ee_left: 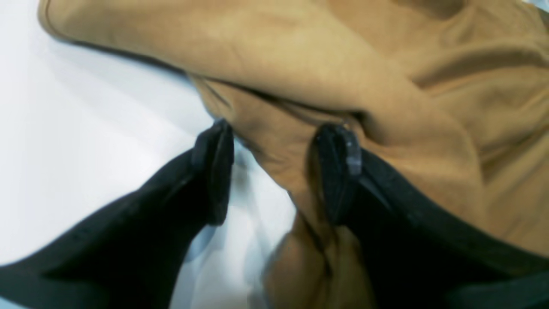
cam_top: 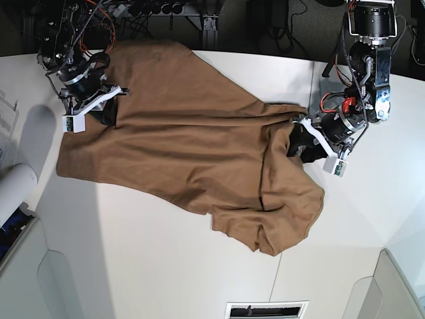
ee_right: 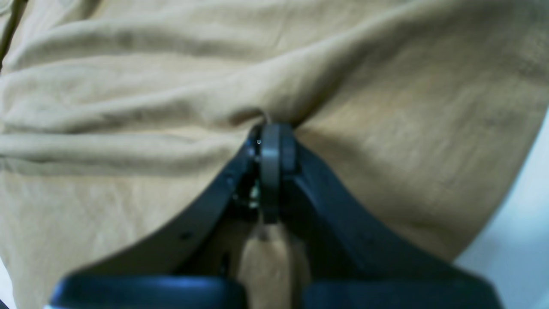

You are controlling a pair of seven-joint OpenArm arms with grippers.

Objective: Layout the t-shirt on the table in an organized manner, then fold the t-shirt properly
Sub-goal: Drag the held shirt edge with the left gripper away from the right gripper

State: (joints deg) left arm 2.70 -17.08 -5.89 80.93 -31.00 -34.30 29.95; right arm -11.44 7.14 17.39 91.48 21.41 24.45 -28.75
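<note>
The tan-brown t-shirt (cam_top: 192,146) lies crumpled and spread across the white table (cam_top: 153,266), bunched toward the right. In the base view my right gripper (cam_top: 105,109) sits at the shirt's upper left edge. Its wrist view shows it (ee_right: 271,141) shut, with a pinch of t-shirt (ee_right: 128,107) cloth between the fingertips and folds pulling toward it. My left gripper (cam_top: 300,141) is at the shirt's right edge. Its wrist view shows it (ee_left: 276,171) open, and a fold of the t-shirt (ee_left: 279,64) lies between the black fingers (ee_left: 339,171), against the right one.
A white roll (cam_top: 16,186) lies at the table's left edge. A grey plate (cam_top: 329,86) sits under the right-hand arm's base. A thin seam (cam_top: 279,266) runs down the table. Cables and dark gear crowd the far edge.
</note>
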